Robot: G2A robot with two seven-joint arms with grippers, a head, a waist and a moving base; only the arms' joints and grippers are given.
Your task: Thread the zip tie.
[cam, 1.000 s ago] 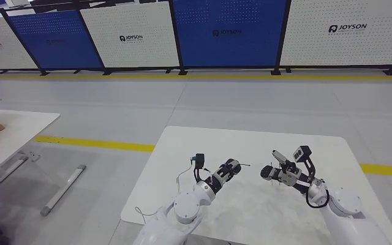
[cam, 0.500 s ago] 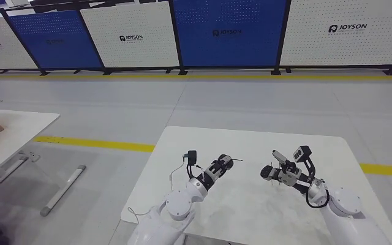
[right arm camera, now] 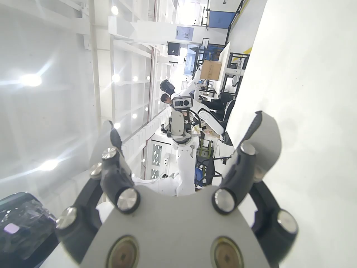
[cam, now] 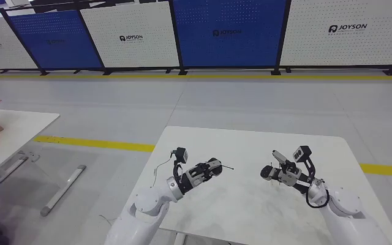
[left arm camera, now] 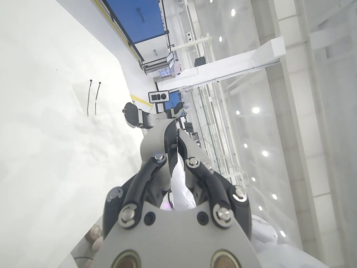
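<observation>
Looking down from the top camera, I have the left gripper [cam: 215, 165] over the left-middle of the white table [cam: 257, 141], pointing across toward the right gripper [cam: 267, 172]. The two face each other with a clear gap of bare tabletop between them.

The left jaws are pressed together, and a thin dark zip tie [cam: 226, 166] sticks out of them. It runs nearly level, its free end aimed at the right gripper and well short of it. On my left wrist camera the black pads [left arm camera: 170, 140] meet tip to tip. I cannot make out the tie itself between them there, it is too thin.

The right jaws stand wide apart and carry nothing. On the right wrist camera one grey finger [right arm camera: 263, 129] is on the table side and the other is on the far side. The left arm shows between them farther off.

The left wrist camera also picks up two more ties [left arm camera: 89, 97] lying flat on the table. They lie side by side, roughly parallel, close but not touching, with their heads at the same end. They sit beyond the left gripper, on the tabletop near the right arm.
</observation>
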